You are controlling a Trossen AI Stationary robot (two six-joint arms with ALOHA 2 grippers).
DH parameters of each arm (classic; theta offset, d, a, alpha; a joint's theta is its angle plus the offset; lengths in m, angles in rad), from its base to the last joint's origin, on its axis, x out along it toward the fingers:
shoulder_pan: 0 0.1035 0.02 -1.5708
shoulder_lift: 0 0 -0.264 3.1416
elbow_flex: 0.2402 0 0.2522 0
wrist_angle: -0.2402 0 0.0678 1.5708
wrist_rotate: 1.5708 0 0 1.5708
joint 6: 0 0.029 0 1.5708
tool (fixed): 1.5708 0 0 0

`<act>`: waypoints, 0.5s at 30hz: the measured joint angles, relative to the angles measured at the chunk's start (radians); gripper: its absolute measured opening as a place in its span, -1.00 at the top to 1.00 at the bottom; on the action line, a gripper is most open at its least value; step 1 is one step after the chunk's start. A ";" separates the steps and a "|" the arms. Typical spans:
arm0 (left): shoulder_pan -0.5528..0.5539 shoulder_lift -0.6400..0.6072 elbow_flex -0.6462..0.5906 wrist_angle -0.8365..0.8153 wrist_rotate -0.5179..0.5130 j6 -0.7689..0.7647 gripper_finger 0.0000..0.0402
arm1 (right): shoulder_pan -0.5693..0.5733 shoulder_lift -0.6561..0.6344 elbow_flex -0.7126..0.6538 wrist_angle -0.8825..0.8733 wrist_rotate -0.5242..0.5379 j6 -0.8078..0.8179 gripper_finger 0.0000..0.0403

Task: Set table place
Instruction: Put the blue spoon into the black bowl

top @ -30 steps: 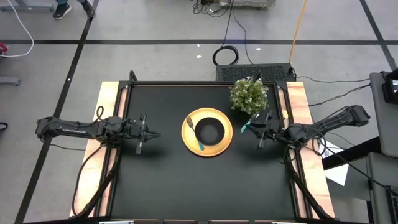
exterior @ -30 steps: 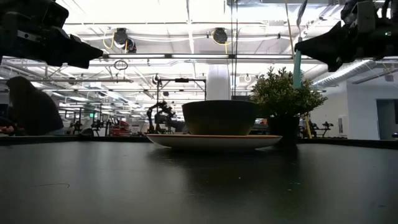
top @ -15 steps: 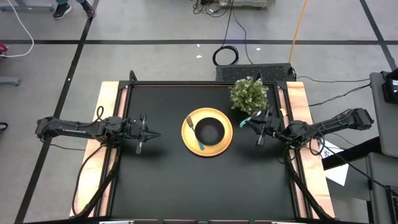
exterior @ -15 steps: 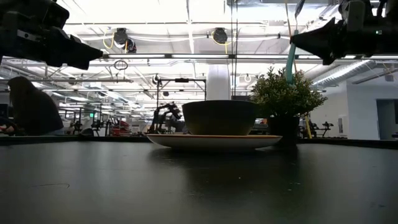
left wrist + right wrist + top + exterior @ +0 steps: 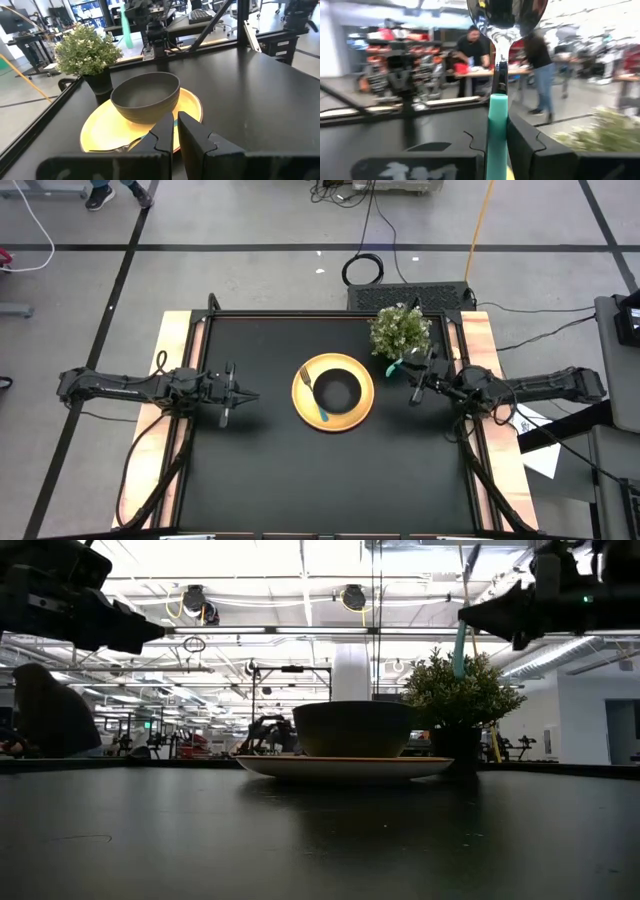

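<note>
Hovering above the desk (image 5: 260, 470) at its left side, the left end effector (image 5: 243, 395) has its fingers nearly together, gripping nothing. At centre the yellow plate (image 5: 352, 418) carries the black bowl (image 5: 337, 392) and the teal-handled fork (image 5: 310, 396). Right of it, beside the potted plant (image 5: 400, 331), the right end effector (image 5: 411, 376) clamps the spoon (image 5: 498, 85), raised off the desk.

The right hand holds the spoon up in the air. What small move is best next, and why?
Probably carry the spoon away from the potted plant and lower it onto bare table beside the yellow plate. The right hand holds it above the table, close to the plant; the fork already lies on the plate.
</note>
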 joint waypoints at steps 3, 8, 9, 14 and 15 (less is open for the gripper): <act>0.000 0.000 0.000 0.003 -0.003 0.001 0.85 | -0.013 0.037 0.072 -0.113 -0.042 0.010 0.84; 0.000 0.000 0.000 0.006 -0.003 -0.001 0.85 | -0.013 0.136 0.214 -0.275 -0.041 0.022 0.84; 0.000 0.000 0.000 0.006 -0.003 -0.005 0.85 | -0.015 0.157 0.247 -0.313 -0.037 0.042 0.84; 0.000 0.000 0.000 0.006 -0.003 -0.009 0.85 | -0.061 0.267 0.422 -0.526 0.024 0.164 0.84; 0.000 0.000 0.000 0.006 -0.003 -0.009 0.85 | -0.075 0.288 0.455 -0.574 0.021 0.184 0.84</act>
